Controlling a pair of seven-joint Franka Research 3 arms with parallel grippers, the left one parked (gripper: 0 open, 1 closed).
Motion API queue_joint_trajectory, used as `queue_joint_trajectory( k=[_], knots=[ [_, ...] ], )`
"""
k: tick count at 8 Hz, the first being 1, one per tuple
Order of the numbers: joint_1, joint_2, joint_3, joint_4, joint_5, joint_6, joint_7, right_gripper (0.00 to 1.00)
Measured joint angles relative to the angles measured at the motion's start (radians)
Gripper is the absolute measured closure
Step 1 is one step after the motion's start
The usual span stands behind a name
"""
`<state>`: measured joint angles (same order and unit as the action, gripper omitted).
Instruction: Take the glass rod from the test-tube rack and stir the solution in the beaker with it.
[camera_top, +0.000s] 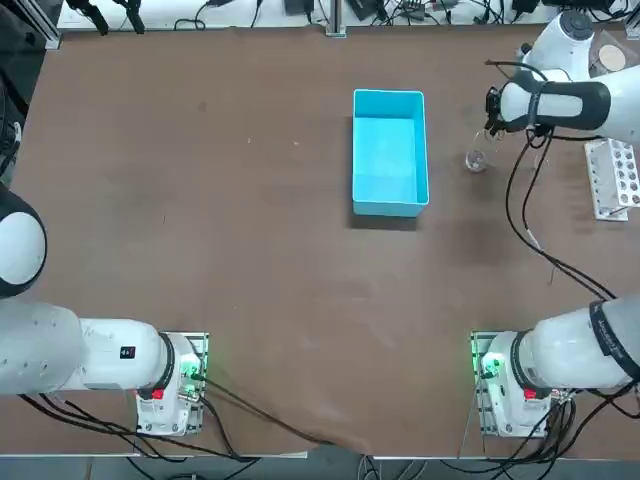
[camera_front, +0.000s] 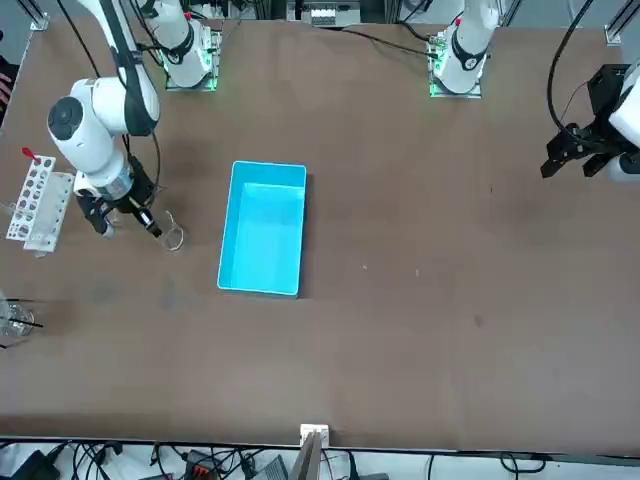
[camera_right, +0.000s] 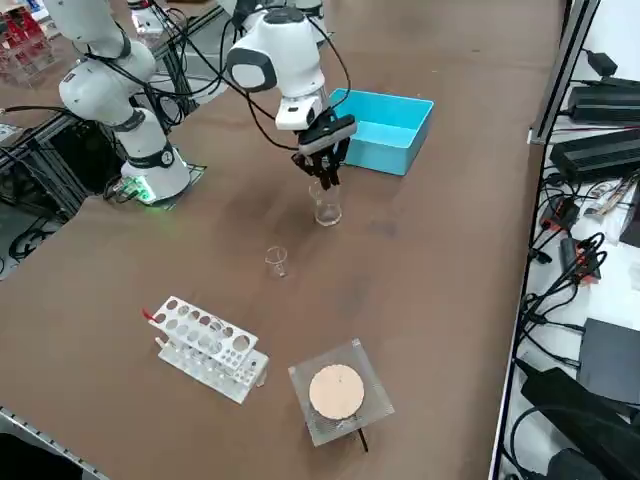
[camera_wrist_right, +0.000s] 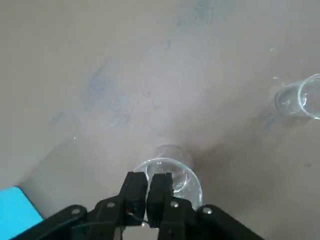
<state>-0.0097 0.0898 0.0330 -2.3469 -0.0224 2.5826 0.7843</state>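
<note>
The beaker (camera_right: 327, 209) stands upright on the brown table, just to the robot's right of the blue tray (camera_right: 385, 130). My right gripper (camera_right: 325, 172) hangs straight over the beaker's rim, fingers pressed together on a thin clear glass rod that hardly shows. The wrist view has the fingertips (camera_wrist_right: 148, 192) right above the beaker's mouth (camera_wrist_right: 176, 176). From overhead, the gripper (camera_top: 492, 112) sits just beyond the beaker (camera_top: 476, 160). The solution cannot be told apart from the glass. The white test-tube rack (camera_top: 615, 178) lies at the table's right edge, well apart from the gripper.
A tinier clear glass (camera_right: 277, 261) stands between the beaker and the rack (camera_right: 205, 348). A clear square item with a round cork-coloured disc (camera_right: 336, 392) lies beside the rack. Cables hang from the arm over the table (camera_top: 250, 250).
</note>
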Motion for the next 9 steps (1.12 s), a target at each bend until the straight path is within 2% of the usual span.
queue_joint_trajectory(
  k=[3,6,9],
  knots=[
    [-0.030,-0.002,-0.003,0.001,0.000,-0.018,-0.002,0.94],
    [-0.032,-0.037,-0.003,0.003,0.000,-0.152,-0.002,0.94],
    [-0.029,-0.062,0.005,0.003,0.000,-0.200,0.001,0.94]
  ],
)
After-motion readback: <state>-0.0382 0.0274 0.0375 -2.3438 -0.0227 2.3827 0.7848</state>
